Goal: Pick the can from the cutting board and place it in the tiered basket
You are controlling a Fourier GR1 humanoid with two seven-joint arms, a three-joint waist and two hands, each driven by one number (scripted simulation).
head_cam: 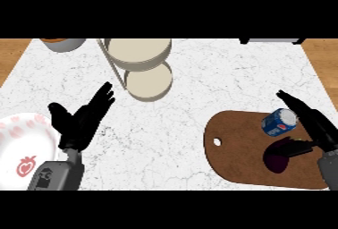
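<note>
One can (280, 122) lies just left of the right hand's (315, 129) straight fingers (295, 104).

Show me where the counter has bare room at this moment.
Bare marble lies between the left hand and the cutting board, and right of the tiered basket, above the board. The board's right side is crowded: can, a dark purple thing and the right hand. The plate fills the left edge; a bowl sits top left.

By my right hand (315, 127) the blue can (280, 122) carries a red, white and blue round logo; I can read no words on it.
</note>
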